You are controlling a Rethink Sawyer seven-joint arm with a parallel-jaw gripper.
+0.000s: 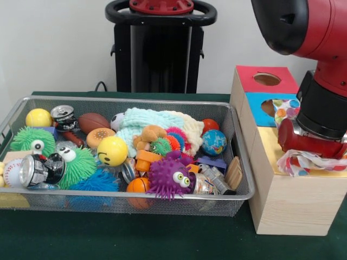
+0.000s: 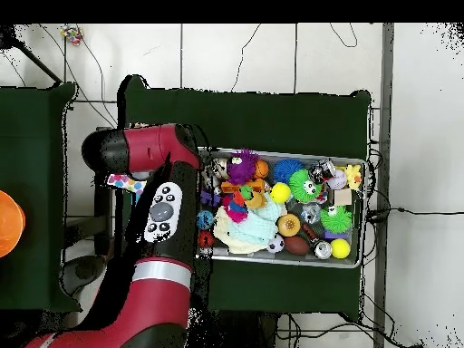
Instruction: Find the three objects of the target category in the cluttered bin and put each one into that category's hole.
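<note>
At the near side of the table you see the wire bin (image 1: 238, 187), full of toys, balls and cans. To its right stands the wooden box (image 1: 295, 203). Above the box's yellow top hangs the gripper (image 1: 312, 157), with a dotted crinkled wrapper (image 1: 306, 162) at its tip; whether its fingers are closed you cannot tell. Farther back are the blue hole (image 1: 269, 107) and the red hole (image 1: 267, 79).

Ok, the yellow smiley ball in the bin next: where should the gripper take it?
Grip the smiley ball across its widest middle, coming straight down from above. It sits on top of the clutter with its upper half exposed; the green fuzzy toy crowds one side, so I'd close front to back.
</note>
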